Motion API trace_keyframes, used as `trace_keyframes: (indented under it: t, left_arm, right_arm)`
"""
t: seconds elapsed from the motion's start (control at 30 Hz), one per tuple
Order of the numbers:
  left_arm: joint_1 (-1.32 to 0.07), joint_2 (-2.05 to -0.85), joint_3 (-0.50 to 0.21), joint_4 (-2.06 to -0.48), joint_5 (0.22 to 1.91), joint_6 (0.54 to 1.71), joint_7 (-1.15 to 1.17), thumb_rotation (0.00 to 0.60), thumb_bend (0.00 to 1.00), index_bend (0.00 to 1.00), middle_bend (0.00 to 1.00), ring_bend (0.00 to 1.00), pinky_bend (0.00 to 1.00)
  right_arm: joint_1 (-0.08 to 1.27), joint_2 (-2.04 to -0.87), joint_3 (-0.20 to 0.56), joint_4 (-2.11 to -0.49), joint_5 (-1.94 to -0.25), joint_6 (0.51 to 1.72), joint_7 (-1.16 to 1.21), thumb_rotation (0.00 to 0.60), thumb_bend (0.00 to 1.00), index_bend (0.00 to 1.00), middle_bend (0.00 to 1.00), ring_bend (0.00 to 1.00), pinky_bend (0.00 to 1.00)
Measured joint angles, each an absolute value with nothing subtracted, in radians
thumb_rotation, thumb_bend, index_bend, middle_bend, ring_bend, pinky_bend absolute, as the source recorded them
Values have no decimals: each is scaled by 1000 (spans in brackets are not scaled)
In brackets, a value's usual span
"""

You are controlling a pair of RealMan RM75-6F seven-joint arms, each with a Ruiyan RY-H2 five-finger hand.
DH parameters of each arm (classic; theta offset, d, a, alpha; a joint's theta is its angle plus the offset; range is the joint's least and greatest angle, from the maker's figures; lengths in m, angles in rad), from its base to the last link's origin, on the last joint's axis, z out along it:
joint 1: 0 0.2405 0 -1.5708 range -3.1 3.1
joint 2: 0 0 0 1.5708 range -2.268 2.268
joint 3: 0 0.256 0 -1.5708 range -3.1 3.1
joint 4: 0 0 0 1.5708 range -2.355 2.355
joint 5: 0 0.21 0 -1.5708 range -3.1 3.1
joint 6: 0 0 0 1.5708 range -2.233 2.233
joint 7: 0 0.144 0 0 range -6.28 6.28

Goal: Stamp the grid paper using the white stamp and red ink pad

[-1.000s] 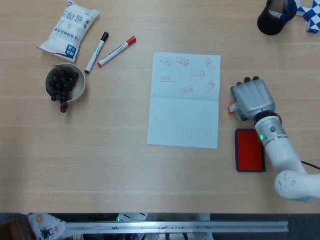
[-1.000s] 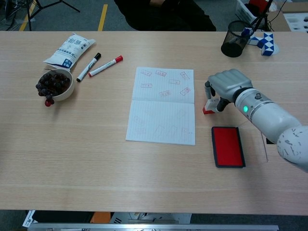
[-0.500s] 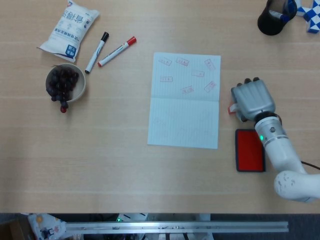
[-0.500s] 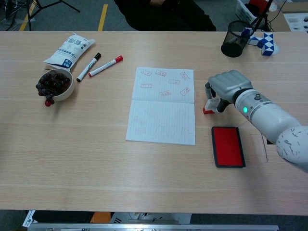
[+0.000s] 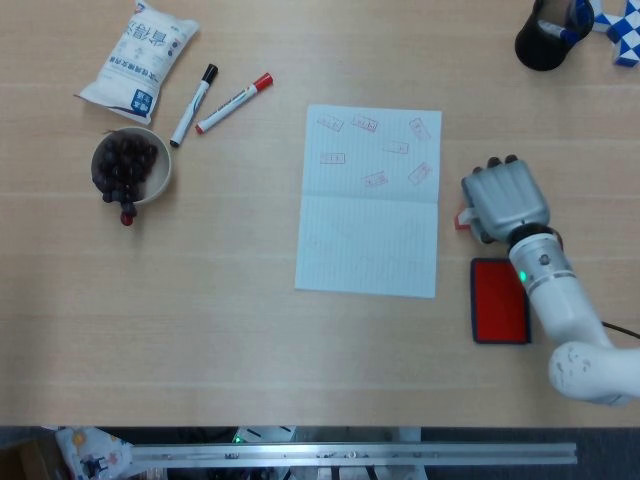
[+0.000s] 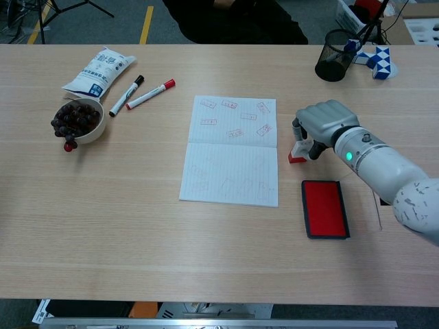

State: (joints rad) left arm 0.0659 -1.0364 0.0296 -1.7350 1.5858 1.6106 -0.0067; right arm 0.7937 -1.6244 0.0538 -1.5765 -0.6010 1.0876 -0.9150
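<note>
Already well along: grid paper (image 5: 369, 201) at frame centre carries several red stamp marks on its upper half, with fainter prints on the lower half in the chest view, so stamping has been done more than once. Right hand (image 5: 505, 199), right of centre, is curled over the white stamp (image 6: 298, 152) and grasping it; the stamp's red base sits on or just above the desk (image 5: 250, 340) just beside the paper's right edge, contact not clear. Red ink pad (image 5: 500, 300) lies open below the hand, lower right, apart from the paper. Judging from this, what is left is either another inking and press, or simply setting the stamp down; can't tell which. Left hand not visible in either view.

Off to the upper left: bowl of dark fruit (image 5: 131, 165), two markers (image 5: 219, 98), white snack bag (image 5: 140, 57). Black mesh cup (image 5: 545, 35) at upper right.

Versus the earlier frames: almost nothing changed. Hand and stamp sit in practically the same spot, at most a tiny drift to the left in the chest view. Paper, pad and clutter unmoved, no new mark on the paper.
</note>
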Motion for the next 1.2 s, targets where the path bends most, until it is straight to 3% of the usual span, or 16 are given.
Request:
trace_keyframes:
  t: [0.27,0.57,0.7,1.2]
  left_arm:
    - [67,-1033,29,-1741,1585,1612,-2,600,175,145,121,160,96]
    - [60,-1039,31,-1758,1590,1597,27,600,175,145,120,160,96]
    - [59,-1041,32,-1760,1591,1594,31,600,175,145,120,160,96]
    - [70,-1042,39,-1736,1584,1600,4,600,175,145,119,160,96]
  right_arm:
    - [783,-1502,23,-1744,-679,1086,-895,600,371,608,468,276,291]
    - [754,-1325,-90,-1909,-859,1071,-870,600,371,618,476,287,291]
    - [736,-1315,-138,-1908,-917,1051,-858,600,370,619,476,287,291]
    - [715,-1363,-174,-1840,-953,1039,-894,600,371,620,477,288,291]
